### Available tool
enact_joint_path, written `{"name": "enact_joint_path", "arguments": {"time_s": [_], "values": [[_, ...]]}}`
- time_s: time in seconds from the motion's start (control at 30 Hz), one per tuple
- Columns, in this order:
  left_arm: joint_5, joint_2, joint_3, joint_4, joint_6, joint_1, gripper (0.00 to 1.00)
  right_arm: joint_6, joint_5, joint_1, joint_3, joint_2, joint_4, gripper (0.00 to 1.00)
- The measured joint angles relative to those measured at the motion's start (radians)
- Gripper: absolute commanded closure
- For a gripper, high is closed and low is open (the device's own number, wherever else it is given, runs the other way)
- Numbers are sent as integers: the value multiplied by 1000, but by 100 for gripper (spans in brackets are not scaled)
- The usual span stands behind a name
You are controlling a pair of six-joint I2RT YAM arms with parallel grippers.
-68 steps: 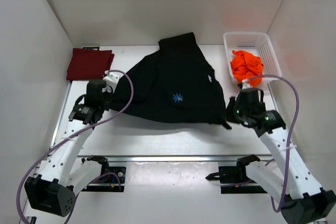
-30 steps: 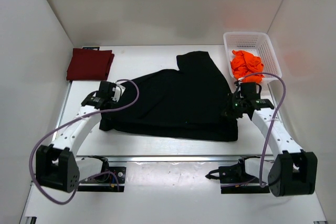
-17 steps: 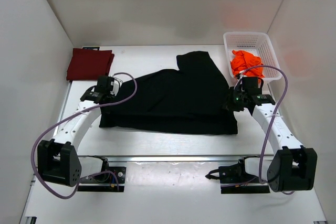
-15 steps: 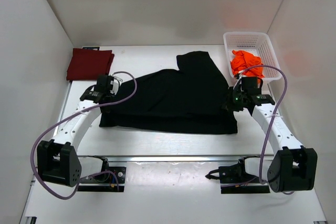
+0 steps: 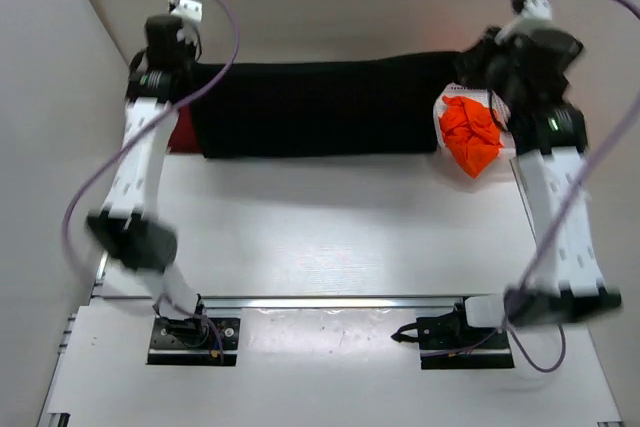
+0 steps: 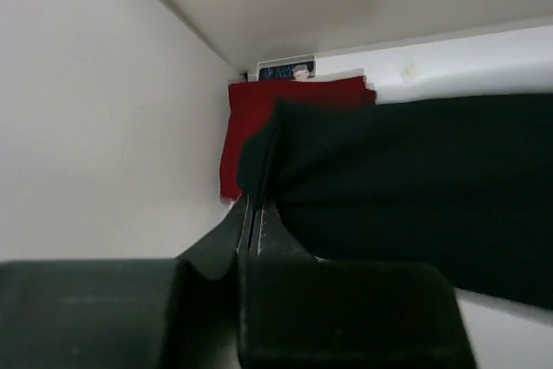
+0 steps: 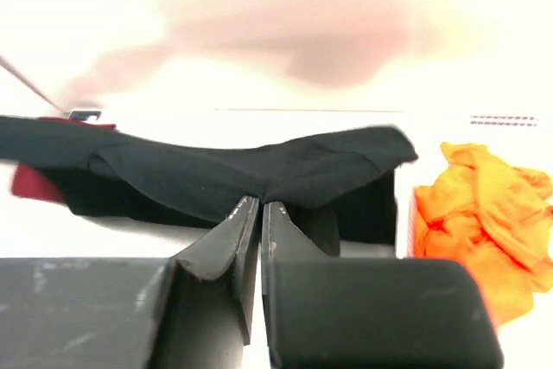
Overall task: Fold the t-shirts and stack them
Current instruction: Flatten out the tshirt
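The black t-shirt (image 5: 315,107) hangs stretched in the air as a wide band between both raised arms, above the back of the table. My left gripper (image 5: 190,69) is shut on its left end (image 6: 363,170). My right gripper (image 5: 468,59) is shut on its right end (image 7: 251,170). The maroon t-shirt (image 6: 276,114) lies folded at the back left corner, mostly hidden behind the black one in the top view (image 5: 183,132). The orange t-shirt (image 5: 470,132) lies crumpled in the basket and shows in the right wrist view (image 7: 471,213).
The white mesh basket (image 5: 505,147) stands at the back right, partly hidden by my right arm. White walls close in the left, back and right sides. The arm bases (image 5: 190,332) sit at the near edge.
Both arms have risen high and pulled apart, lifting the black t-shirt off the table and stretching it taut toward the back. The maroon and orange shirts have not moved.
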Motion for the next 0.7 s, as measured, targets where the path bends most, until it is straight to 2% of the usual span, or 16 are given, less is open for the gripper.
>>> {"name": "enact_joint_path", "arguments": {"time_s": [0.07,0.1,0.17,0.2,0.27,0.37,0.5,0.7], "values": [[-10,-327,-352,116,25,-47,100,-4,16,7,-190,-201,39,100],[-12,-459,-470,127,38,-87,100,-3,25,10,-269,-283,36,100],[25,-673,-636,151,41,-170,100,5,40,11,-433,-444,36,100],[44,-728,-681,154,37,-179,100,12,46,11,-496,-490,23,100],[51,-776,-763,165,26,-159,100,24,61,19,-623,-547,16,100],[58,-763,-913,145,22,-133,100,58,87,55,-821,-598,-58,100],[80,-759,-1151,39,23,-162,100,125,93,97,-1052,-668,-194,100],[83,-889,-1326,-104,27,-180,100,183,41,58,-1134,-879,-348,100]]}}
